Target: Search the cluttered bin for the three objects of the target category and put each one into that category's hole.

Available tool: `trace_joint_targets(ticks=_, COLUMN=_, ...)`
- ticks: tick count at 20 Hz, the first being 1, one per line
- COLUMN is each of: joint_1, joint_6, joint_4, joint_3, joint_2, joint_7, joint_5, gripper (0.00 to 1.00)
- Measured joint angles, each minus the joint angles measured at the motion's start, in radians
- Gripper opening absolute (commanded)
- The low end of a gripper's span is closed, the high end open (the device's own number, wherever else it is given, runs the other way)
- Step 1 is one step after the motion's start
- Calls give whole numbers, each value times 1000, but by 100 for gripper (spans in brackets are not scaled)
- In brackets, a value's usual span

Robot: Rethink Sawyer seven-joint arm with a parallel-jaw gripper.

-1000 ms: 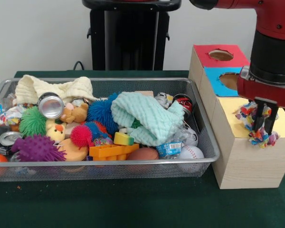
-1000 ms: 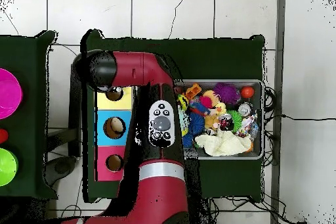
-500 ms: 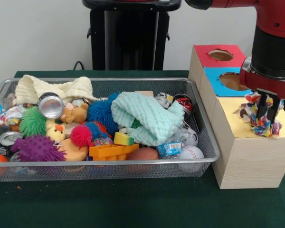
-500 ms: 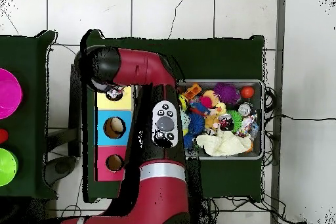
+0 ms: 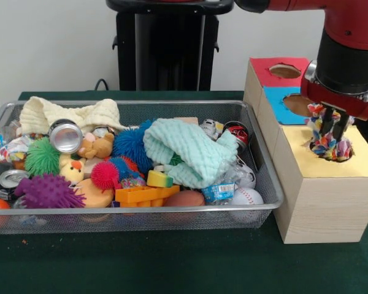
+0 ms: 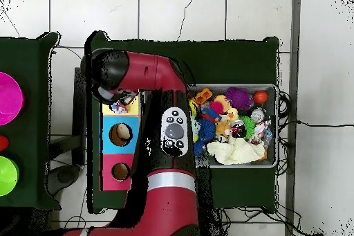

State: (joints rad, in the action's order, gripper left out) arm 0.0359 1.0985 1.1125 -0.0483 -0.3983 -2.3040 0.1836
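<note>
Green cloth covers the desk point(image 5: 172, 263), with a white wall behind and pale floor tiles showing around it from above. A wire bin point(image 5: 267, 184) sits on it, crammed with a mint towel point(image 5: 190, 153), spiky balls, a baseball point(image 5: 248, 196), cans and a plush duck point(image 5: 70, 168). Just beside the bin stands a wooden box point(image 5: 319, 208) topped red, blue and yellow. The gripper point(image 5: 329, 136) hangs over the yellow section, its fingers pinched on a multicoloured rope toy point(image 5: 331, 147) that sits at the mouth of the yellow hole point(image 5: 346, 156). The arm hides much of that section from above.
</note>
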Motion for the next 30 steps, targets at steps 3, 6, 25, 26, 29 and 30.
trace_joint_targets(ticks=3, joint_1=12, joint_6=-57, joint_4=10, joint_3=-9, joint_2=18, joint_7=0, joint_5=0, gripper=0)
trace_joint_targets(ticks=6, joint_1=21, joint_6=-130, joint_4=18, joint_3=-12, joint_2=36, joint_7=0, joint_5=0, gripper=0)
trace_joint_targets(ticks=25, joint_1=69, joint_6=-292, joint_4=56, joint_3=-60, joint_2=100, joint_7=0, joint_5=5, gripper=100)
trace_joint_targets(ticks=26, joint_1=69, joint_6=-292, joint_4=57, joint_3=-60, joint_2=99, joint_7=0, joint_5=5, gripper=100)
trace_joint_targets(ticks=29, joint_1=68, joint_6=-288, joint_4=57, joint_3=-59, joint_2=97, joint_7=0, joint_5=5, gripper=100)
trace_joint_targets(ticks=30, joint_1=67, joint_6=-279, joint_4=57, joint_3=-59, joint_2=91, joint_7=0, joint_5=5, gripper=100)
